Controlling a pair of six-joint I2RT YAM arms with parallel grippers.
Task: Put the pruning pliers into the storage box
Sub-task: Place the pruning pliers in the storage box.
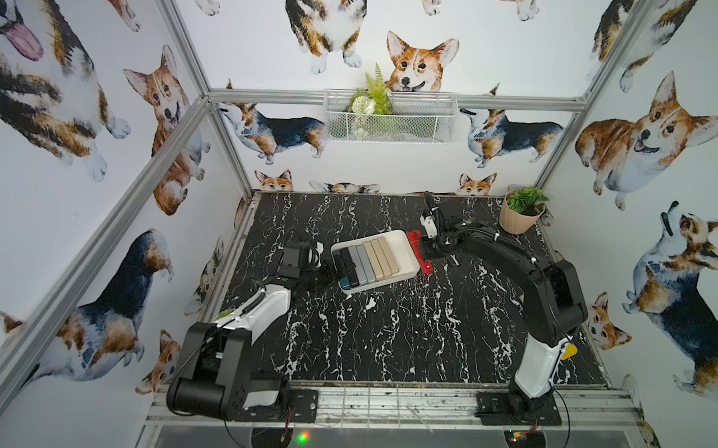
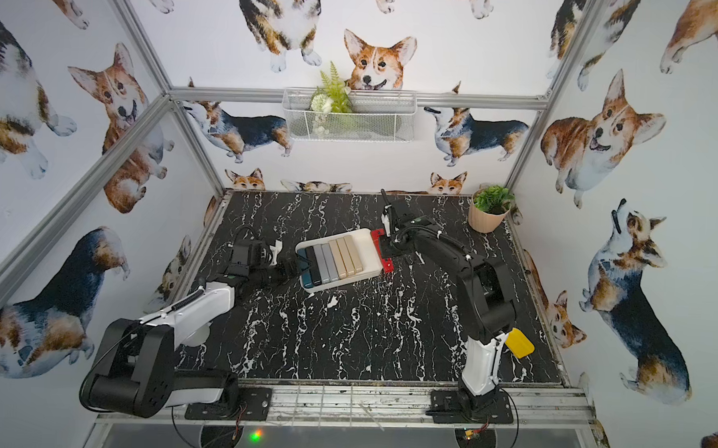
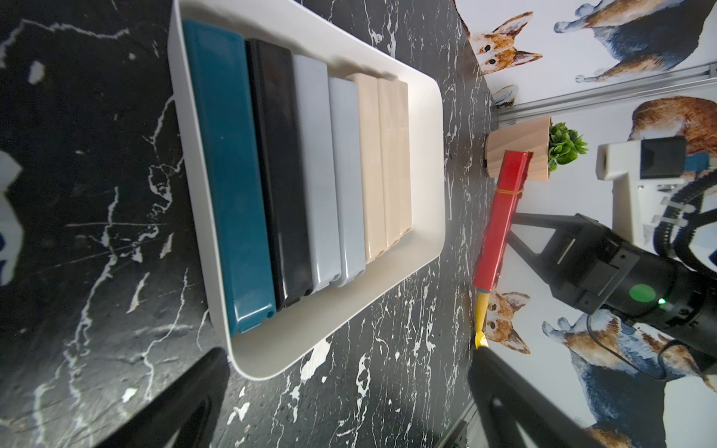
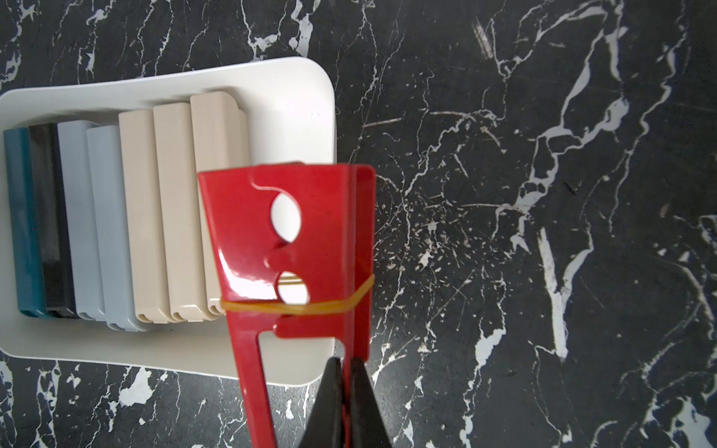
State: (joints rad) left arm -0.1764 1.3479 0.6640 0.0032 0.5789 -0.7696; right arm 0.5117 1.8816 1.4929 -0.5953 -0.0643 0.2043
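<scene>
The storage box (image 1: 404, 250) is a shallow white tray at the middle of the black marble table. Inside it, side by side, lie teal (image 3: 229, 174), black, two grey and three beige oblong cases (image 4: 174, 213). My right gripper (image 4: 346, 362) is shut on the thin edge of the red pruning pliers (image 4: 310, 232), which have a rubber band round them. They hang over the box's right rim (image 2: 382, 251). My left gripper (image 3: 349, 388) stands open at the box's left end, its fingers either side of the near corner with nothing between them.
A potted plant (image 1: 522, 211) stands at the back right corner. A white wire-mesh basket (image 1: 389, 118) with greenery hangs on the back wall. The yellow shovel (image 2: 519, 343) lies behind the right arm's base, near the right wall.
</scene>
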